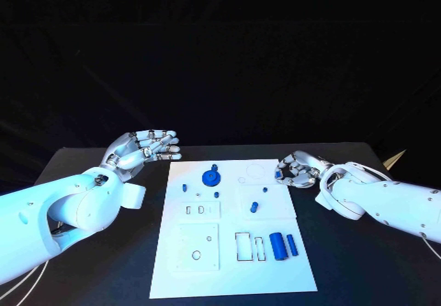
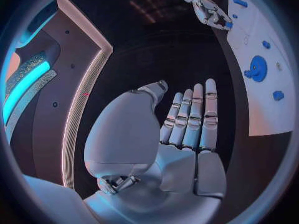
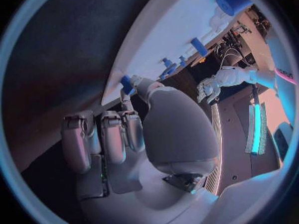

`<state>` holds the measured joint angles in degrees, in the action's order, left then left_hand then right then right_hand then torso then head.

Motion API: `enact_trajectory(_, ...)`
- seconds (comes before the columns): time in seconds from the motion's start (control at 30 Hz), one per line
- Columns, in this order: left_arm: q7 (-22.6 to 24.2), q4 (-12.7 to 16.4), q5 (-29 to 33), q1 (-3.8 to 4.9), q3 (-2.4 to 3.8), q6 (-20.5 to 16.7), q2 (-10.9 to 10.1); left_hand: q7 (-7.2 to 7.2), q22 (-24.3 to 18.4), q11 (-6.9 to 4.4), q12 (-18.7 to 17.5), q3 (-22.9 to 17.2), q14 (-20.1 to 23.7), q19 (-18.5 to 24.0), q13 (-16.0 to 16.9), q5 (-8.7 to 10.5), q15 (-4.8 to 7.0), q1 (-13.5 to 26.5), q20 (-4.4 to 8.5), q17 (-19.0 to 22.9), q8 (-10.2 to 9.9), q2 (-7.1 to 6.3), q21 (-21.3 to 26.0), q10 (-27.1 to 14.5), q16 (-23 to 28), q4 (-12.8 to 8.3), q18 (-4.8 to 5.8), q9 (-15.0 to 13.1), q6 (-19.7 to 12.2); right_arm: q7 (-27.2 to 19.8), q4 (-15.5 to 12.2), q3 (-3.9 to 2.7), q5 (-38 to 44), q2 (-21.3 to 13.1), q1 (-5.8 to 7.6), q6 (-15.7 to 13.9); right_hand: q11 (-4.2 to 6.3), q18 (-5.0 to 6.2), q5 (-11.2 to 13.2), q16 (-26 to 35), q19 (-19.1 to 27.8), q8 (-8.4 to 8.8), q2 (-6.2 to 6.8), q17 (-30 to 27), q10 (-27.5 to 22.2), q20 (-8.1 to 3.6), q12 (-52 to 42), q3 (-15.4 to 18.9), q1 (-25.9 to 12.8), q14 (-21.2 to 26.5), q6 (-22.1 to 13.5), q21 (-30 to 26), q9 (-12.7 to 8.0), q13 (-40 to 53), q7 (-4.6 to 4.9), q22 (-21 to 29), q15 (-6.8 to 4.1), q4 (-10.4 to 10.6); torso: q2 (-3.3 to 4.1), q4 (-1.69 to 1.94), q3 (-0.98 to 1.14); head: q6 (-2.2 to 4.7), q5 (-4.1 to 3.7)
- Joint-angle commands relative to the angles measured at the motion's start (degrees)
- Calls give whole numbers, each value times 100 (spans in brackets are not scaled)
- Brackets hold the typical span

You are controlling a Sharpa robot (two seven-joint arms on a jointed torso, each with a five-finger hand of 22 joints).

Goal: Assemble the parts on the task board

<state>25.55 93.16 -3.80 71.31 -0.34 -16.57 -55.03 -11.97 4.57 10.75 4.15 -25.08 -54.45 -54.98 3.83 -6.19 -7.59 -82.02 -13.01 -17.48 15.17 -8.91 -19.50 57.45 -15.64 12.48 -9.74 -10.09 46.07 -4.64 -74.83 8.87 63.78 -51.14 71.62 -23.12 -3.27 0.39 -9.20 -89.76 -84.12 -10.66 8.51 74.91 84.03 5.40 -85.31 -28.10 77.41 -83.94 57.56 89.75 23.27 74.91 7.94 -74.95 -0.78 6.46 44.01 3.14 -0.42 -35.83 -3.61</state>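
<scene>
The white task board (image 1: 230, 268) lies in the middle of the black table. A blue gear (image 1: 211, 177) sits near its far end, with small blue pegs (image 1: 255, 206) around it. Two blue cylinders (image 1: 276, 245) lie side by side near the right edge. My right hand (image 1: 299, 169) is at the board's far right edge with its fingers curled; thumb and a finger pinch a small blue part (image 3: 126, 83) there. My left hand (image 1: 147, 148) hovers off the board's far left corner, flat, fingers straight and together, holding nothing. The left wrist view shows the gear (image 2: 256, 67) and the right hand (image 2: 209, 9).
The board has several empty cut-outs: rectangular slots (image 1: 243, 247) beside the cylinders and a square plate with holes (image 1: 199, 247) at the near left. Bare black table (image 1: 110, 280) borders the board on both sides.
</scene>
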Motion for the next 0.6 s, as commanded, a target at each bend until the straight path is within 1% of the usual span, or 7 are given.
enact_trajectory(0.03, 34, 14, 16, 3, 4, 96, 2, -236, -4, 24, -37, -26, -18, -11, 4, 17, -39, 65, -26, -5, -18, -5, 13, 7, 17, 7, -74, -7, -35, -20, -7, 0, 11, 6, -3, -191, 79, -39, -32, -24, -588, -171, -118, 1509, 239, -68, -41, -43, -34, -606, 140, 25, 124, 1090, -100, -1505, -75, -52, 0, -4, -1, 3, 6)
enact_trajectory(0.13, 33, 13, 16, 3, 4, 97, 1, -236, -4, 24, -37, -26, -18, -11, 4, 17, -39, 65, -26, -5, -18, -5, 13, 7, 17, 7, -74, -7, -35, -19, -14, 0, 8, 7, -3, -284, 121, -39, -35, -24, -588, -270, -151, 1509, 260, -104, -59, -62, -54, -606, 179, 25, 179, 1109, -147, -1505, -113, -91, -1, -2, -3, 2, 9)
enact_trajectory(0.33, 33, 10, 16, 3, 4, 97, -2, -236, -4, 24, -37, -26, -18, -11, 4, 17, -39, 65, -26, -5, -18, -5, 13, 7, 17, 7, -74, -7, -35, 35, -104, -1, -2, -14, -3, -433, 132, -39, -33, -24, -588, -294, -155, 1509, 263, -115, -60, -65, -65, -606, 175, 25, 194, 1111, -156, -1505, -123, -102, -1, 1, -1, 4, 14)
enact_trajectory(0.47, 33, -2, 16, 3, 3, 98, -3, -236, -4, 24, -37, -26, -18, -11, 4, 17, -39, 65, -26, -5, -18, -5, 13, 7, 17, 7, -74, -7, -35, 175, -318, -7, -30, -81, 7, -525, 134, -39, -34, -24, -588, -298, -148, 1509, 261, -121, -56, -65, -79, -606, 151, 25, 198, 1108, -153, -1505, -126, -108, -17, -10, -8, -5, 29)
enact_trajectory(0.5, 32, -6, 16, 3, 3, 98, -3, -236, -4, 24, -37, -26, -18, -11, 4, 17, -39, 65, -26, -5, -18, -5, 13, 7, 17, 7, -74, -7, -35, 244, -421, -10, -41, -109, 20, -551, 134, -39, -35, -24, -588, -299, -148, 1509, 258, -122, -52, -66, -82, -606, 144, 25, 200, 1104, -152, -1505, -126, -110, -21, -11, -11, -4, 29)
enact_trajectory(0.6, 31, -17, 16, 3, 3, 96, -2, -236, -4, 24, -37, -26, -18, -11, 4, 17, -39, 65, -26, -5, -18, -5, 13, 7, 17, 7, -74, -7, -35, 374, -622, -15, -69, -153, 56, -604, 132, -39, -38, -24, -588, -299, -149, 1509, 255, -127, -47, -71, -98, -606, 110, 25, 202, 1101, -146, -1505, -126, -114, -28, -14, -9, -3, 31)
